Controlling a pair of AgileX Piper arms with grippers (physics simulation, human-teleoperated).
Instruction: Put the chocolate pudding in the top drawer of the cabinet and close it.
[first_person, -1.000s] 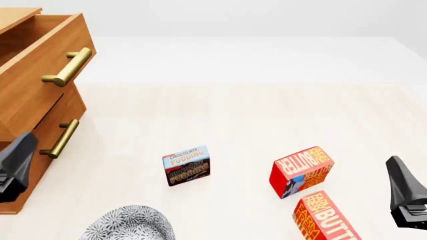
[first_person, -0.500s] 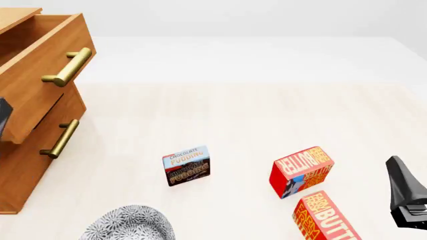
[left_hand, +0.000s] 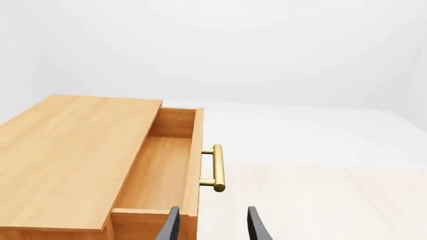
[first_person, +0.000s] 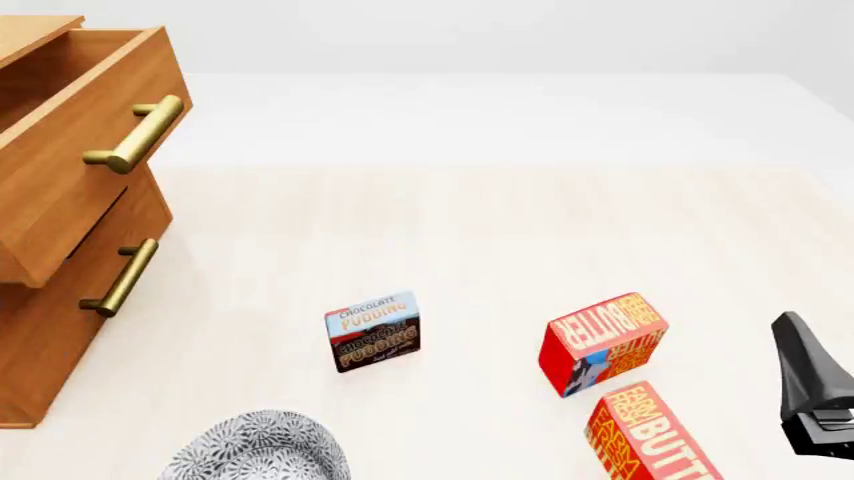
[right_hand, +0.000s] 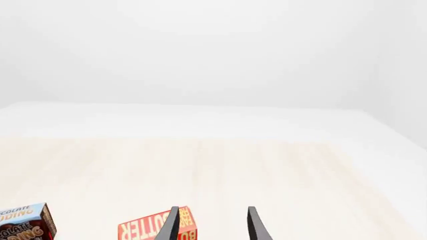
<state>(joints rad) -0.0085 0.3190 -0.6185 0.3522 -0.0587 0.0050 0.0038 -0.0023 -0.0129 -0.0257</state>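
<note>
pudding first: in the front view the chocolate pudding (first_person: 372, 331) stands on the pale counter (first_person: 467, 230), near the middle and toward the near edge, well apart from the cabinet (first_person: 40, 340) at the far left. the top drawer (first_person: 80, 150) is pulled out, its brass handle (first_person: 136, 133) facing the open counter, with the lower drawer (first_person: 114, 265) shut beneath it. right of the pudding sits a red-orange butter box (first_person: 603, 342), and a second butter box (first_person: 651, 435) lies just beside it, nearer the camera. a speckled grey bowl (first_person: 260, 447) shows at the near edge. the right tool (first_person: 814, 400) hangs at the right border, clear of everything; the left tool is out of this view.

left wrist view: the left tool (left_hand: 212, 225) shows two dark fingertips (left_hand: 172, 227) apart, holding nothing, above the near corner of the open top drawer, whose inside looks bare.

right wrist view: the right tool's fingertips (right_hand: 255, 226) stand apart and empty, with a butter box past them and the pudding at the picture's edge.
</note>
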